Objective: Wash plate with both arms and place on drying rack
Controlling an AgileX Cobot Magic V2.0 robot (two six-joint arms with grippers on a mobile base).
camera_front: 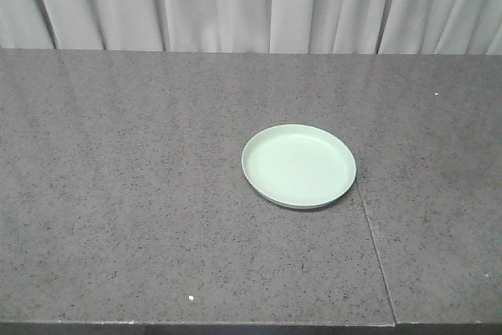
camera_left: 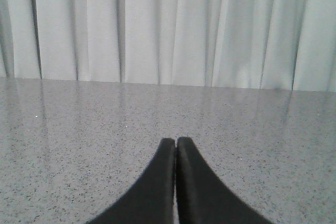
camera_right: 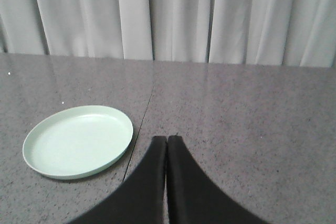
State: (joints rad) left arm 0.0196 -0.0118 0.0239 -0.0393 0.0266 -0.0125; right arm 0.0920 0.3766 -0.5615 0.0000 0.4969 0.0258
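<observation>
A round pale mint-green plate (camera_front: 299,165) lies flat on the grey speckled counter, right of centre in the front view. In the right wrist view the plate (camera_right: 78,140) sits to the left of my right gripper (camera_right: 167,139), whose black fingers are pressed together with nothing between them. My left gripper (camera_left: 176,141) is also shut and empty, over bare counter, and the plate does not show in its view. Neither arm appears in the front view. The drying rack is out of view.
A thin seam (camera_front: 375,251) runs through the counter (camera_front: 125,194) just right of the plate. Pale pleated curtains (camera_front: 251,1) hang behind the far edge. The counter's front edge (camera_front: 196,324) lies at the bottom of the front view.
</observation>
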